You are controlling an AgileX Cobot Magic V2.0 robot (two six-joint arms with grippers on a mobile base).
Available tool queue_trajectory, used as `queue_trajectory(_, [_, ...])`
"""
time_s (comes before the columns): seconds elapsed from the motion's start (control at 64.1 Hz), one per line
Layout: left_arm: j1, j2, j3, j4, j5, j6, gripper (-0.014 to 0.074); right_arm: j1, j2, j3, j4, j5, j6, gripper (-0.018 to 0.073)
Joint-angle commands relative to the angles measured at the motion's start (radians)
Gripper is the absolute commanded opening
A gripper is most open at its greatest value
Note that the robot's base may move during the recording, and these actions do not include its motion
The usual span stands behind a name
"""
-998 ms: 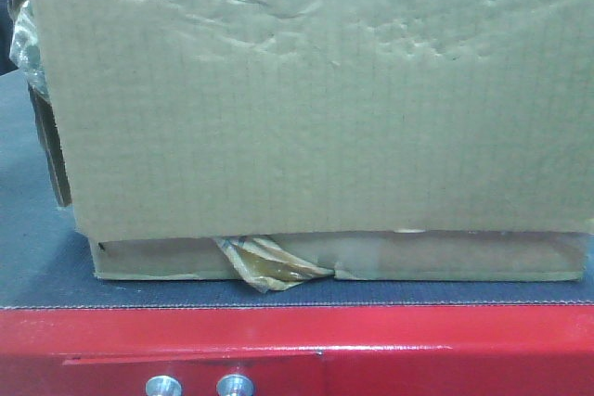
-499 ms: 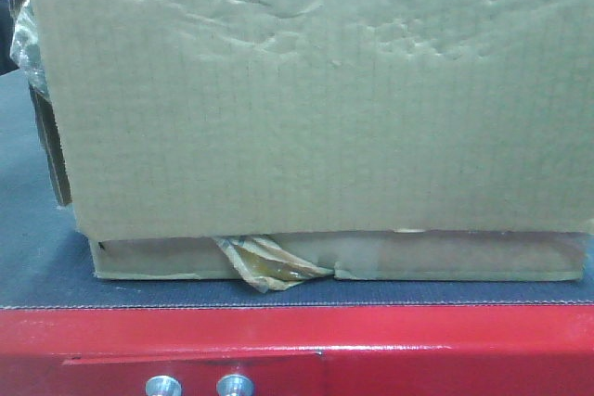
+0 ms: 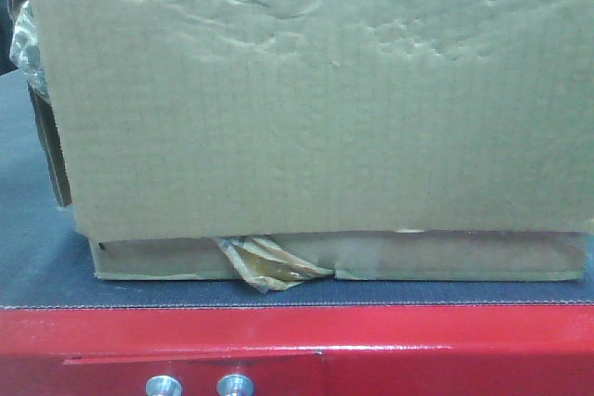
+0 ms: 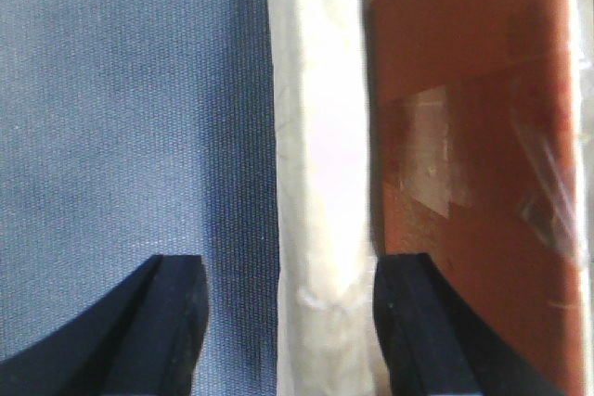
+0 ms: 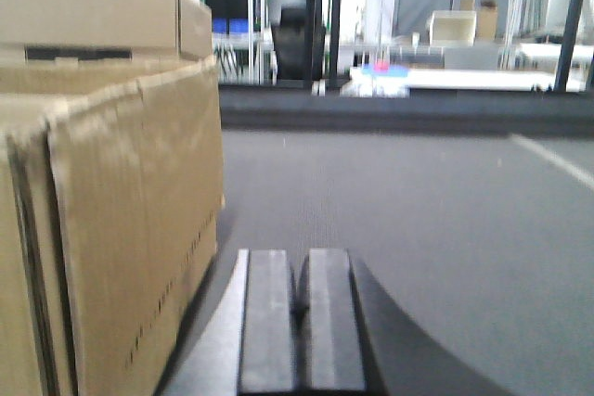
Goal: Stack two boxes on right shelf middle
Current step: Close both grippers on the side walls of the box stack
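Sitting on top of the flat box (image 3: 445,257), the tall box (image 3: 316,99) is showing its broad dented face to the front view. Both are lying with their long axes running left to right, parallel to the red edge (image 3: 297,336) below them. The tall box is overhanging the flat one slightly on the left. The stack is resting on the blue mat (image 3: 37,248). Yellowish tape (image 3: 269,266) is peeling off the flat box's front, left of centre.

Left pincer (image 4: 292,322): standing open, its fingers (image 4: 172,322) straddling a pale cardboard wall (image 4: 316,136) seen edge-on. The wall is running straight ahead from between the jaws. Mat is lying to the left of the pincer, and an orange-brown cardboard face (image 4: 483,136) is showing to the right. Contact between fingers and wall: cannot tell. Which box this wall belongs to: cannot tell.

Right pincer (image 5: 302,303): closed, pads pressing together and gripping nothing, sitting low over the mat. A brown box side (image 5: 130,229) is standing just left of the pincer, running forward alongside it without touching.
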Motion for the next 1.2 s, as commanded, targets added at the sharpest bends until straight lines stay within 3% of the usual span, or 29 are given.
queue_trajectory(0.0, [0.000, -0.003, -0.024, -0.003, -0.001, 0.002, 0.0308, -0.003, -0.003, -0.011, 0.000, -0.034, 0.005, -0.0163])
queue_trajectory(0.172, [0.000, -0.003, -0.044, 0.000, -0.001, 0.002, 0.0308, -0.003, 0.021, -0.248, 0.004, 0.314, 0.014, -0.0163])
queue_trajectory(0.53, [0.000, -0.003, -0.044, 0.004, -0.001, 0.002, 0.0308, -0.003, 0.484, -0.609, 0.004, 0.700, 0.014, -0.0163])
queue_trajectory(0.733, [0.000, -0.003, -0.044, 0.004, -0.001, 0.002, 0.0308, -0.003, 0.708, -0.708, 0.004, 0.754, 0.014, -0.0163])
queue_trajectory(1.092, [0.000, -0.003, -0.044, 0.004, -0.001, 0.002, 0.0308, -0.003, 0.884, -0.871, 0.002, 0.862, 0.014, -0.0163])
queue_trajectory(1.186, [0.000, -0.003, -0.044, 0.008, -0.001, 0.002, 0.0308, -0.003, 0.984, -0.977, 0.002, 0.956, 0.079, -0.0162])
